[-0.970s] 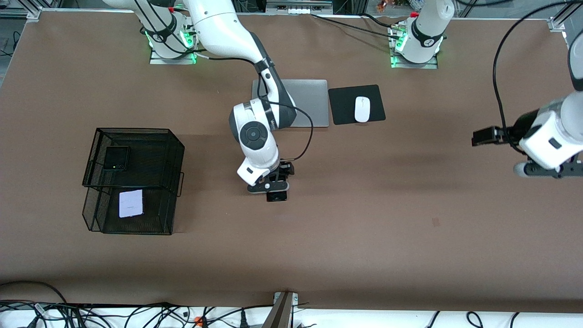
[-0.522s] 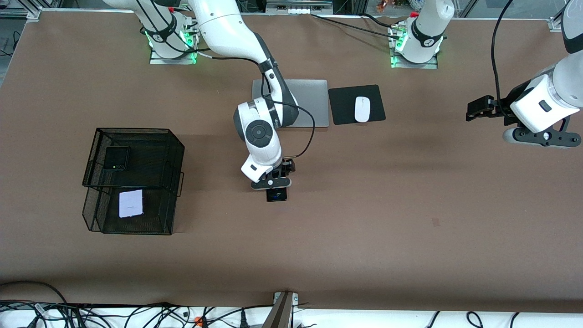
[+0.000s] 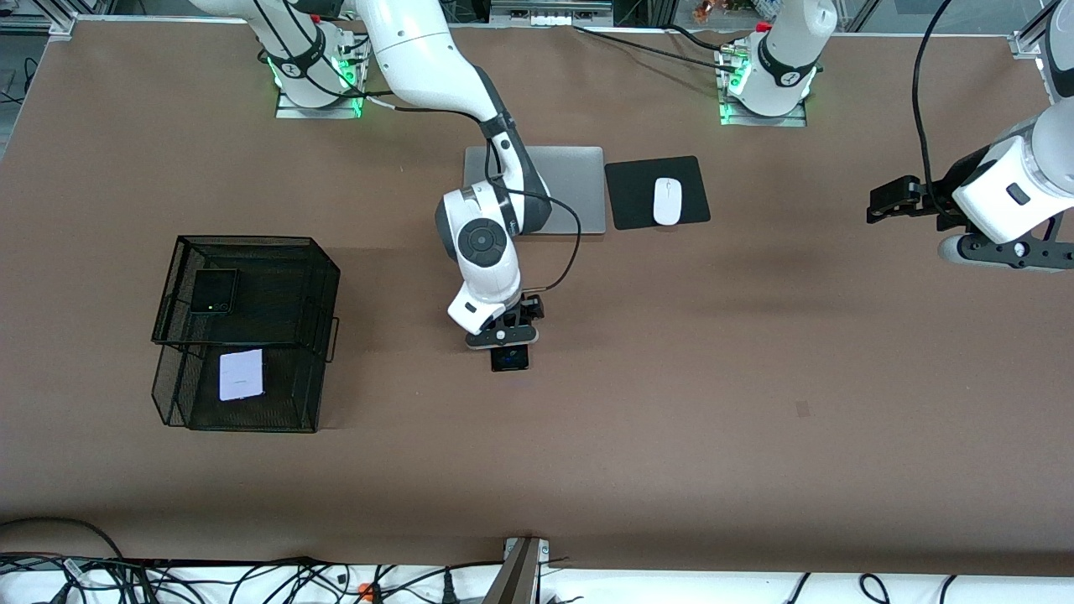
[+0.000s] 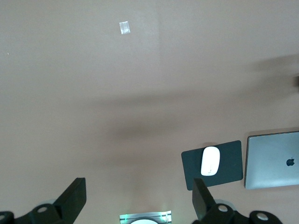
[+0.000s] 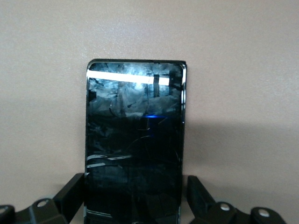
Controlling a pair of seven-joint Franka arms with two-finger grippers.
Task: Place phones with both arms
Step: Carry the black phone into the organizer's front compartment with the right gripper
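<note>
A long black phone [image 3: 510, 358] [image 5: 135, 140] lies flat on the brown table near its middle. My right gripper [image 3: 503, 340] [image 5: 135, 196] is low over the phone's end, open, with one finger along each long edge and a thin gap still showing on one side. A small squarish black phone [image 3: 213, 291] rests on the upper tier of a black wire basket [image 3: 252, 240]. A pale lavender-white phone [image 3: 241, 374] lies on the lower tier. My left gripper [image 3: 1003, 250] [image 4: 140, 196] hangs open and empty over bare table at the left arm's end.
A silver laptop [image 3: 570, 180] [image 4: 273, 158] lies closed near the robots' bases. Beside it a white mouse [image 3: 667, 201] [image 4: 210, 161] sits on a black pad [image 3: 638, 210]. The basket stands toward the right arm's end of the table.
My right gripper has settled lower around the long black phone and its fingers have narrowed. The left arm has drawn back toward the bases, its gripper still open.
</note>
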